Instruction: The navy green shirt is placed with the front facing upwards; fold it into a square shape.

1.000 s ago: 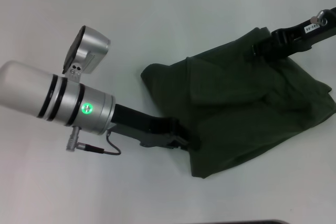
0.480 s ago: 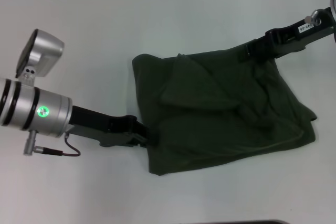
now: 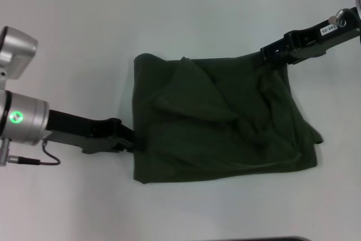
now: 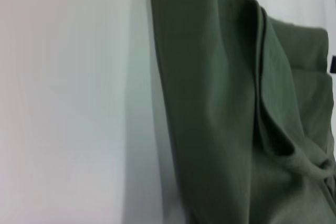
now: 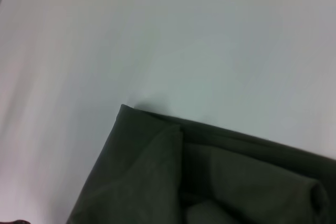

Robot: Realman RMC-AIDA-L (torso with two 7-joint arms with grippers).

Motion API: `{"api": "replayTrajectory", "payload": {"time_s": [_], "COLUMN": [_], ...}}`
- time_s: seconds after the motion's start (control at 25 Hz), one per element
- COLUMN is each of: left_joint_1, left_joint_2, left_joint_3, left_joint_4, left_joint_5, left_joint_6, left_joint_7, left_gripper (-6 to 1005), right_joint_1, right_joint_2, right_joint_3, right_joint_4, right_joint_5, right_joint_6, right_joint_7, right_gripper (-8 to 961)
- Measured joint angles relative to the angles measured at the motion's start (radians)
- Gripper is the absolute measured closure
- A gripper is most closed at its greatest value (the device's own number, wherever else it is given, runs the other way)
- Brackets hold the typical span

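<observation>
The navy green shirt (image 3: 220,128) lies folded in a rough rectangle on the white table, with loose wrinkles and a diagonal flap across its middle; no lettering shows. My left gripper (image 3: 134,138) sits at the shirt's left edge near the front corner and is shut on the cloth. At the far right corner, my right gripper (image 3: 266,55) holds the shirt's top edge. The left wrist view shows the shirt (image 4: 226,119) close up with layered folds. A folded corner of the shirt (image 5: 173,182) fills the lower part of the right wrist view.
The white table (image 3: 169,15) stretches bare around the shirt on all sides. My left arm's silver wrist (image 3: 22,119) with a green light lies at the far left. A dark strip (image 3: 254,239) marks the table's front edge.
Both arms have moved to the left, dragging the shirt with them across the table. The shirt now lies flatter and more rectangular.
</observation>
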Motion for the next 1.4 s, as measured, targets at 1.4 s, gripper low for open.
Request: {"api": "replayTrajectory", "payload": {"time_s": [1.4], "left_joint_1": [0.007], "left_joint_2": [-0.001], "left_joint_3": [-0.013], "left_joint_4": [0.020], "left_joint_5": [0.000], "left_joint_6": [0.006], "left_joint_7": [0.023], "left_gripper": [911], "right_joint_1": [-0.008], "right_joint_2": [0.013], "right_joint_3": [-0.019], "right_joint_4": [0.093], "right_joint_5": [0.035], "right_joint_6": [-0.018], "right_joint_7": [0.062], "right_gripper": [240]}}
